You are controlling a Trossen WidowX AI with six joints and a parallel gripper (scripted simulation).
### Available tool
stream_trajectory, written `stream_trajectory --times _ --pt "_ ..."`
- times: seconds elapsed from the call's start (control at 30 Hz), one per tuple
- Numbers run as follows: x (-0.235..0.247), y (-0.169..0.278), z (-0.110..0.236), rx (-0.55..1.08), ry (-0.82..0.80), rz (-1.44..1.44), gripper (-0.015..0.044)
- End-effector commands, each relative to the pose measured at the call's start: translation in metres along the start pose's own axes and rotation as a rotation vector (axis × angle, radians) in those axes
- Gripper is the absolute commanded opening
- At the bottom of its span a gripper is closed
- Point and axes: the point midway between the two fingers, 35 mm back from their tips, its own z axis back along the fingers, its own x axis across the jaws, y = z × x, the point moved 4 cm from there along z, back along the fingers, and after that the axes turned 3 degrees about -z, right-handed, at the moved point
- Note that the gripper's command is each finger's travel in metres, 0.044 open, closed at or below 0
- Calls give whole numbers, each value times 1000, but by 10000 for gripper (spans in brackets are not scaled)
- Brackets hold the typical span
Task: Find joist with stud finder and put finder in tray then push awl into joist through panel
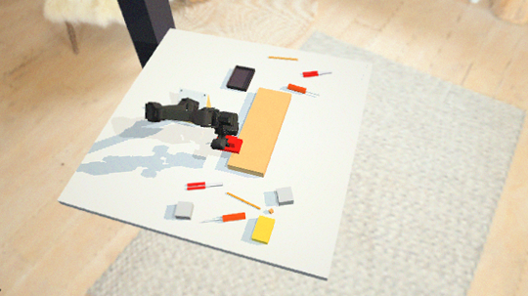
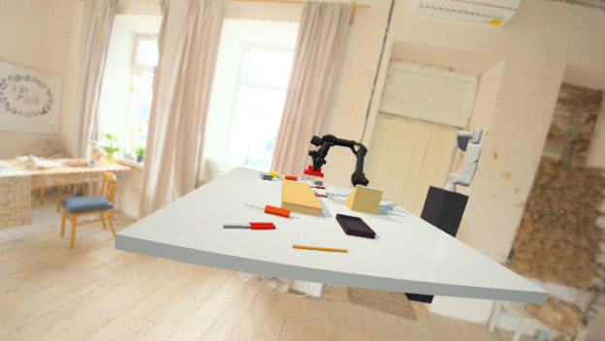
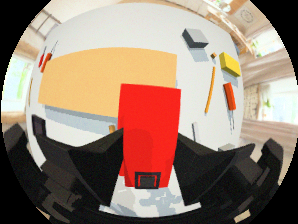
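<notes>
- The gripper is clamped on the red stud finder at the floor panel's long edge, seemingly lifted.
- Dark tray sits beyond the panel.

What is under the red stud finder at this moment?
The red stud finder, shut in the pincer, hangs over the white table beside the tan panel. The surface directly below it is covered.

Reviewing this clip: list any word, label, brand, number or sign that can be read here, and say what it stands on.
No text can be read in any view.
Wall sign, far left of the exterior view: a wreath around lettering, too blurred to read.
Red stud finder held in the gripper: a small dark rectangle near its base, no characters legible.
Tools, panel and tray: no markings visible.
</notes>
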Motion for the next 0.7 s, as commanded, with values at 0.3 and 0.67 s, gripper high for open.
stream_trajectory --times 0.3,0.67 --pt "0 -58 -10 -14 12 -42 0" --pt "3 -82 -21 -15 14 -54 0"
